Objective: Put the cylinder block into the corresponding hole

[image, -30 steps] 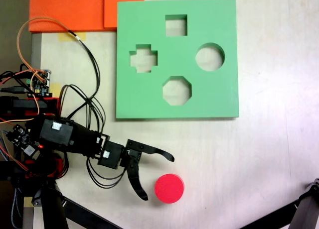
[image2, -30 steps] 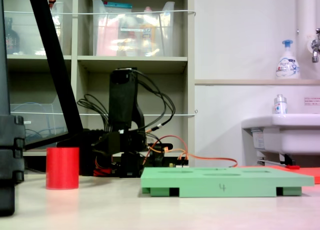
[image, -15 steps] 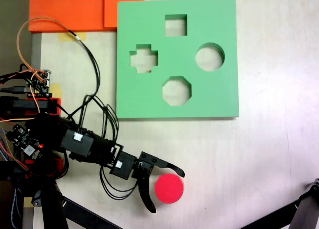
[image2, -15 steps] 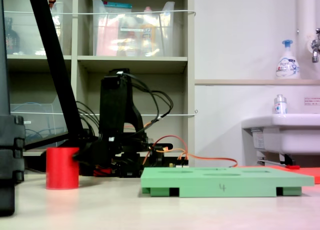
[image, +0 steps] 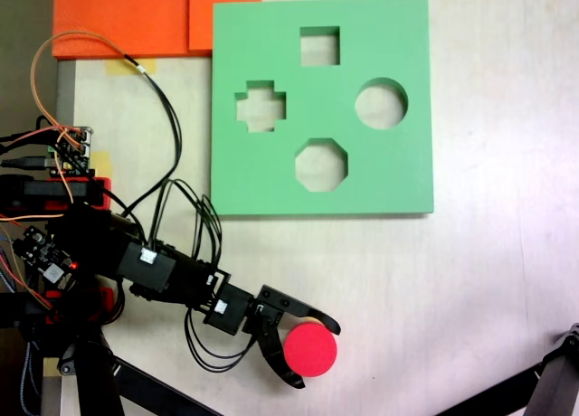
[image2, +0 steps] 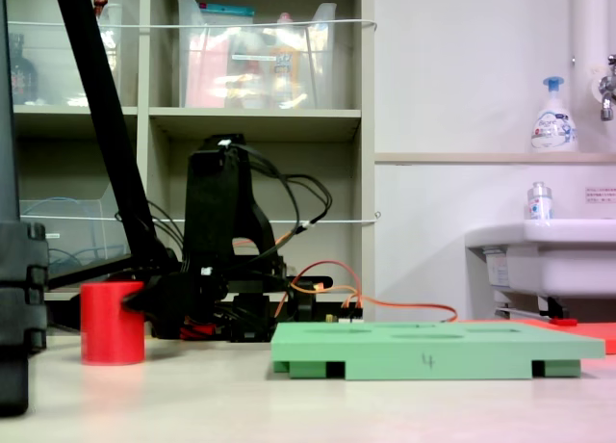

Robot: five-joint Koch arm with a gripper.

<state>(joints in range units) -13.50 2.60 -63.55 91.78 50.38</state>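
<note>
A pale, matte table (image: pixel 488 280) carries everything; in a fixed view from table height, shelves (image2: pixel 260 125) with clear bins stand behind it and a white sink (image2: pixel 544 255) with a soap bottle (image2: pixel 553 116) sits to the right.

The black arm (image: pixel 154 267) reaches from its base at the table's left edge, seen from above, stretched low and slanting toward the near edge, with loose black and orange cables looping off it. Its gripper (image: pixel 317 354) is partly closed, the two curved black jaws lying on either side of the cylinder (image: pixel 310 351): one arcs over its far rim, the other hooks along its left side. They touch it.

The cylinder is a bright red foam puck, flat-topped, standing upright near the near edge, well apart from the board (image: pixel 398 181). The board is a flat green foam square toward the far edge, cut with square, cross, octagon and round openings. The hole (image: pixel 381 104), the round one, lies nearest the board's right edge. An orange foam sheet (image: pixel 127 18) lies at the far left corner.
</note>
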